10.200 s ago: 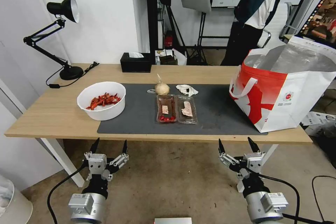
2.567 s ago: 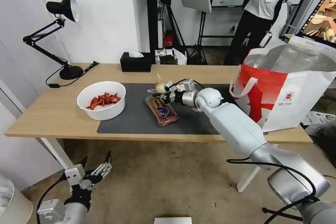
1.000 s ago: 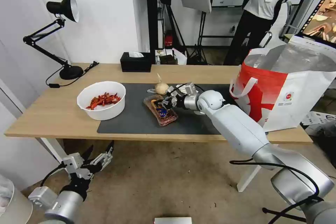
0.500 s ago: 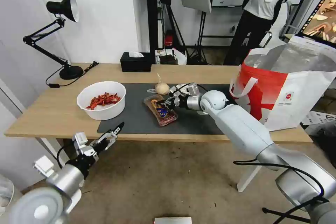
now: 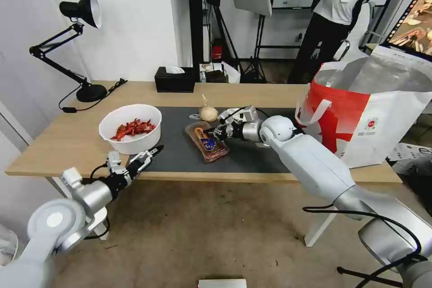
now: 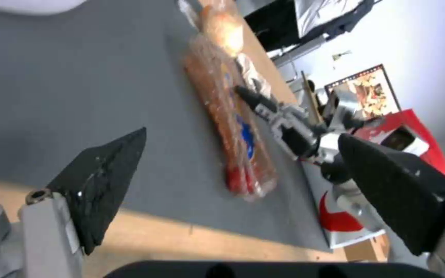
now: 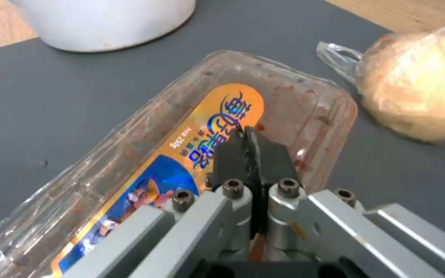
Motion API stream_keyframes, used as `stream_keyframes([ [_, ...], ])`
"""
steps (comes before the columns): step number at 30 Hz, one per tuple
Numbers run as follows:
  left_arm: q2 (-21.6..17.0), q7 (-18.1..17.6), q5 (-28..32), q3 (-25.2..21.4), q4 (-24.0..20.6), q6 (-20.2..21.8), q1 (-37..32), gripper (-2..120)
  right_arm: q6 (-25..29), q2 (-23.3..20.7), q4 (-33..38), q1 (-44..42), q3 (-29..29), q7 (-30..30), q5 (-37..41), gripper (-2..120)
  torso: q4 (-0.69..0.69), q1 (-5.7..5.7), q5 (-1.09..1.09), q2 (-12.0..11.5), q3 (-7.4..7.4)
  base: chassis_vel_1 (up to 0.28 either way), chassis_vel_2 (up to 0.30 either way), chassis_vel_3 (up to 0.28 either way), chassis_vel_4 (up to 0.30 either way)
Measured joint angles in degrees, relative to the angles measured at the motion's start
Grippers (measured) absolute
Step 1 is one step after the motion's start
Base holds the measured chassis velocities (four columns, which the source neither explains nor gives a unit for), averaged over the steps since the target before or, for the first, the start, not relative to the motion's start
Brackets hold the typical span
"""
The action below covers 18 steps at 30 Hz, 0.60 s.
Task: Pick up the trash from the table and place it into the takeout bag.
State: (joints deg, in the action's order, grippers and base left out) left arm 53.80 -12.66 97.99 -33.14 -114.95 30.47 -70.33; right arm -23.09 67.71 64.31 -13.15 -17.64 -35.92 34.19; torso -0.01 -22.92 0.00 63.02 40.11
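Clear hinged plastic tray (image 5: 206, 141) with red leftovers lies folded shut on the grey mat (image 5: 180, 153), mid-surface. My right gripper (image 5: 215, 131), fingers together, presses its lid, probably to keep it closed. Left gripper (image 5: 148, 156), fingers apart, hovers at the near surface edge.

Crumpled white paper hidden behind the right arm, takeout bag (image 5: 360, 112) cut off at the frame's right edge

On the clear food tray (image 7: 191, 154) you will find an orange-and-blue label with stylised Chinese characters too ornate to read reliably; a small line beside them reads "250g". The round logo (image 5: 371, 123) on the takeout bag (image 5: 360, 117) is too small to read.
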Motion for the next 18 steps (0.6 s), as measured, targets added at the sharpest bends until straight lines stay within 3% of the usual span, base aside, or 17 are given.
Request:
stream_keyframes([
  [18, 1.67, -2.28, 0.91, 9.50, 5.46, -0.37, 10.58, 100, 0.00, -1.16, 1.11, -0.08, -0.42, -0.11, 0.53, 0, 0.01, 0.00, 0.00, 0.00, -0.01, 0.000, 0.000, 0.000, 0.000],
])
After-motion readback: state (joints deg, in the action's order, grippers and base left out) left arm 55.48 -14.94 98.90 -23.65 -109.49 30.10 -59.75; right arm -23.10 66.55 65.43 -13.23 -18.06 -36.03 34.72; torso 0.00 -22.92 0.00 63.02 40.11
